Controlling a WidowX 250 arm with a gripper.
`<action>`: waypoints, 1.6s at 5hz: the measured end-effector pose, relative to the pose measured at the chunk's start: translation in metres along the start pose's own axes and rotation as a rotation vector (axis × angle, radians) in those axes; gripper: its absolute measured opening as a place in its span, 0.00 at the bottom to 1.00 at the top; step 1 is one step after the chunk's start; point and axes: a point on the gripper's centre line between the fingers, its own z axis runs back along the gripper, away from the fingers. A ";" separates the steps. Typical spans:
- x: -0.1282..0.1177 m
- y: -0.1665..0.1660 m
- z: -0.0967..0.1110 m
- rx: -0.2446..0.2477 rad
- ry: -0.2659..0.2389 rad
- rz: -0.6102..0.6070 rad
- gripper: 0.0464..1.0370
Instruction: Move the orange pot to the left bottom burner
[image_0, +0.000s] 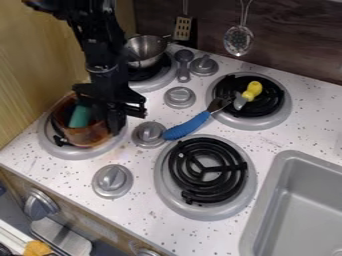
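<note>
The orange pot (88, 136) sat on the left bottom burner (75, 153); the end effector (119, 117) hung at its rim, perhaps touching, its grip impossible to tell.

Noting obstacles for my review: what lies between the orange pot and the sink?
In the camera view, a front burner with a bare black coil lies between the orange pot and the sink, with a gray knob nearer the pot.

The round, see-through copper-orange pot (88, 136) stands roughly upright over the left bottom burner, a black coil in a round silver pan (75, 153), near the speckled white countertop's left corner.
</note>
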 end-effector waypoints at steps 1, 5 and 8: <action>0.000 -0.001 0.000 -0.005 0.001 -0.008 0.27; 0.019 0.010 0.021 0.081 -0.067 -0.053 0.96; 0.025 -0.006 0.056 0.178 -0.004 -0.053 0.96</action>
